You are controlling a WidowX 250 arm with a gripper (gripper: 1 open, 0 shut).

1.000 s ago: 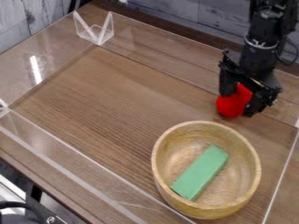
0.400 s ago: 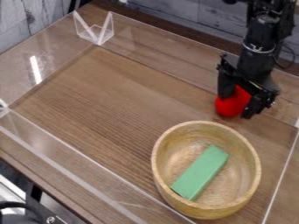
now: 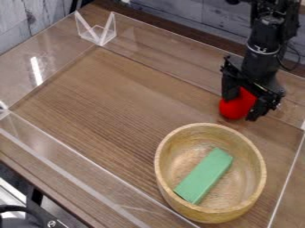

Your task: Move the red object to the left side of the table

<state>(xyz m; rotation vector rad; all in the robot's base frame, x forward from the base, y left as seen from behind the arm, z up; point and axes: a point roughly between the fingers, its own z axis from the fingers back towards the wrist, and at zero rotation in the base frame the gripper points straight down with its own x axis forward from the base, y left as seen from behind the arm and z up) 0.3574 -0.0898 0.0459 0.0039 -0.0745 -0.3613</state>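
Note:
The red object [image 3: 238, 105] is a small bright-red toy resting on the brown wood-grain table [image 3: 119, 98] at the right side, just beyond the wooden bowl. My black gripper [image 3: 248, 98] points straight down over it, open, with a finger on each side of the toy. The fingers straddle the toy without clamping it. The toy's upper part is hidden behind the gripper body.
A wooden bowl [image 3: 168, 160] holding a flat green block [image 3: 205, 175] stands at the front right, close to the toy. Low clear acrylic walls [image 3: 36, 67] border the table. A small clear bracket [image 3: 96, 30] stands at the far left corner.

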